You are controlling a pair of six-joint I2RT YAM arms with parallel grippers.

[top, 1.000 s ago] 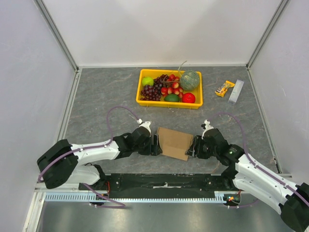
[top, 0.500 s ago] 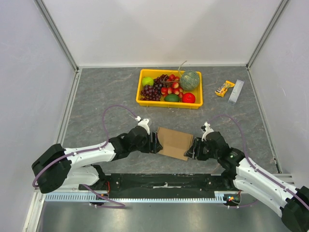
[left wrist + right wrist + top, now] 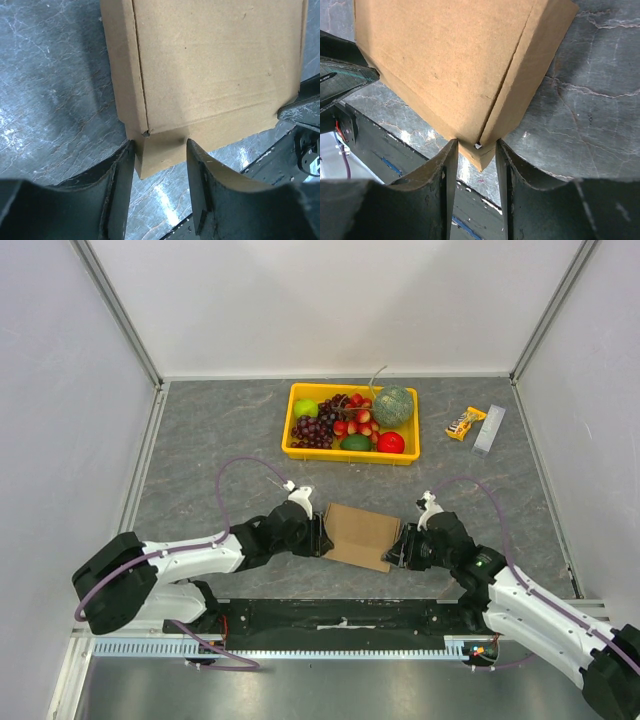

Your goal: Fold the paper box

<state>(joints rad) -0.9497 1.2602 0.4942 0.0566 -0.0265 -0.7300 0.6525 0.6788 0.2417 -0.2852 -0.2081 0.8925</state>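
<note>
The grey worktop [image 3: 220, 430] carries one paper box [image 3: 362, 535], lying flat at its near middle, between my two arms. Step in hand, as I judge it: securing both ends before a fold. My left hand [image 3: 322, 536] is part open around a small flap at the box's left near corner. My right hand [image 3: 398, 550] pinches the right near corner. Next, one hand should anchor while the other turns its flap along the crease. Count: one box, two hands, one yellow tray [image 3: 330, 453] of fruit, far.
</note>
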